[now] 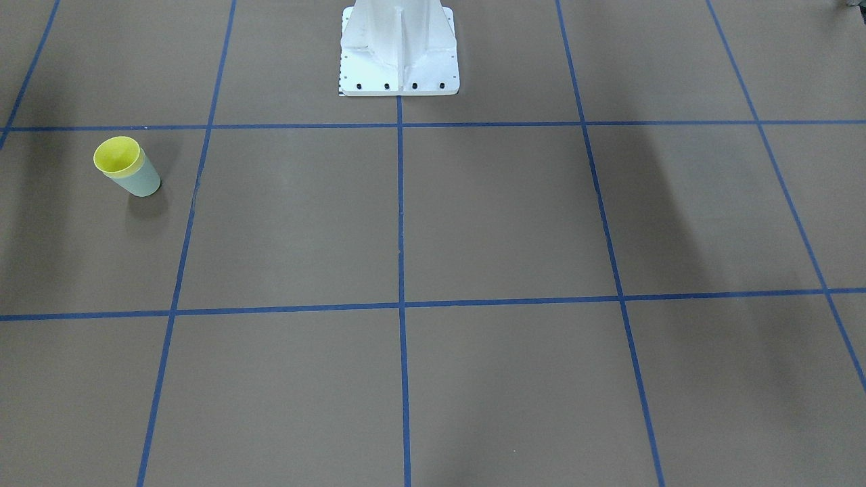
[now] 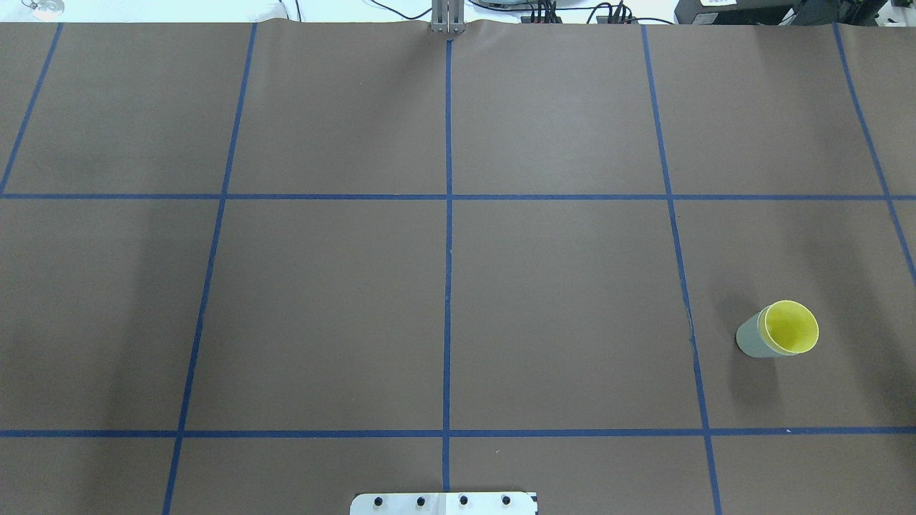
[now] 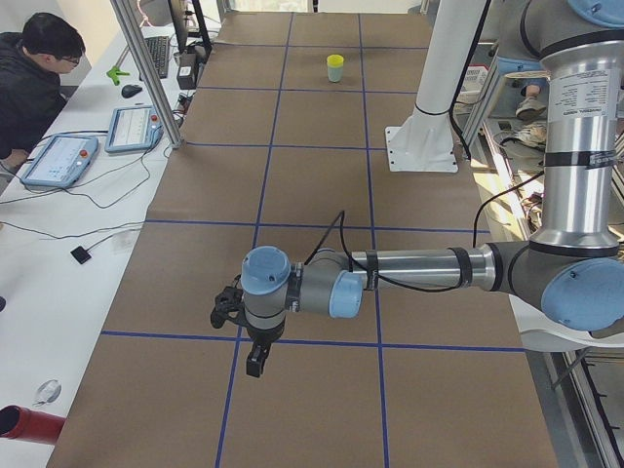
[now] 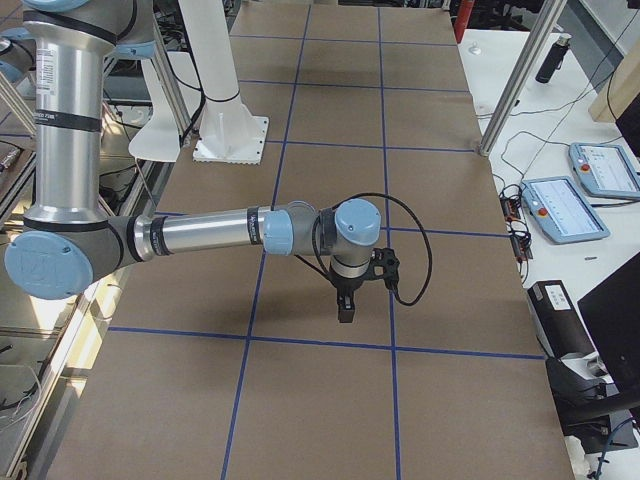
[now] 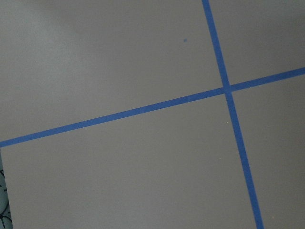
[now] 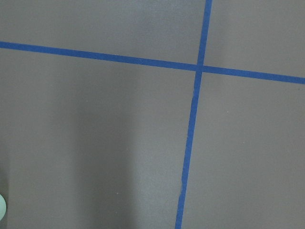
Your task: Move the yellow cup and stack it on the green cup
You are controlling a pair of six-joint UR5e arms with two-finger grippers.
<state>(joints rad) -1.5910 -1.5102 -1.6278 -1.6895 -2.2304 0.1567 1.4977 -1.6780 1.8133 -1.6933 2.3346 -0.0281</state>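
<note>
Risk: the stacking looks finished, so I judge the main hazard to be a needless pass by either arm that clips the nested pair; light tapered cups would tip or slide at a slight knock
Cause: an arm sweeping low across the robot's right side of the tabletop point(image 1: 473, 216)
Yellow cup point(image 1: 116, 155): upright, nested inside the other cup, only its rim band and inside showing
Green cup point(image 1: 141, 181): upright on the tabletop on the robot's right side, holding the yellow one
Left pincer point(image 3: 255, 363): pointing down above the tabletop; released or clenched, I cannot tell from this side view
Right pincer point(image 4: 345, 312): pointing down above the tabletop; likewise cannot tell
Cups against pincers: well apart from the left pincer, at the far end in the left-side view; no arm appears near them from overhead, and neither pincer touches them
</note>
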